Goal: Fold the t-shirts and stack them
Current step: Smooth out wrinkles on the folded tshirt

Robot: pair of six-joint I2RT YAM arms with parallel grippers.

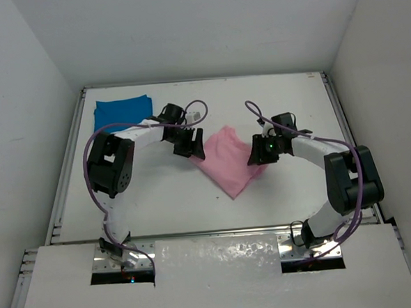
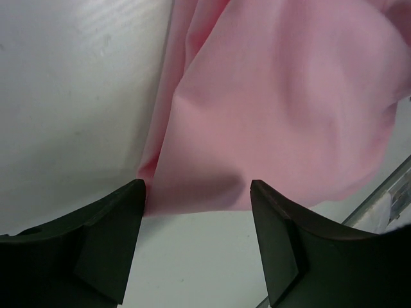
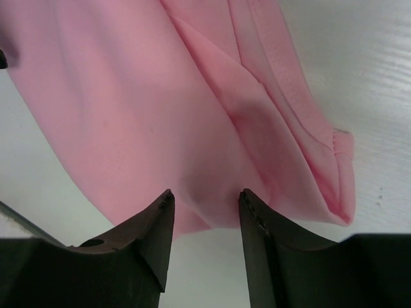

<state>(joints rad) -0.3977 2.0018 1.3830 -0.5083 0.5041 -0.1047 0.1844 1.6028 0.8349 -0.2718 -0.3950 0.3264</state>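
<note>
Table (image 1: pixel 167 205), pink shirt (image 1: pixel 228 159) rumpled; blue shirt (image 1: pixel 122 110) folded

- White table top (image 1: pixel 167 205), matte and plain, bearing everything in the top view; seen close up as pale ground in both wrist views.
- Metal rail (image 1: pixel 66 183) along the left edge, another (image 1: pixel 345 135) along the right.
- White walls (image 1: pixel 198 29) closing in the back and both sides.
- White board (image 1: pixel 220 286) across the near edge, with a shiny strip (image 1: pixel 218 249) at its far side.
</note>
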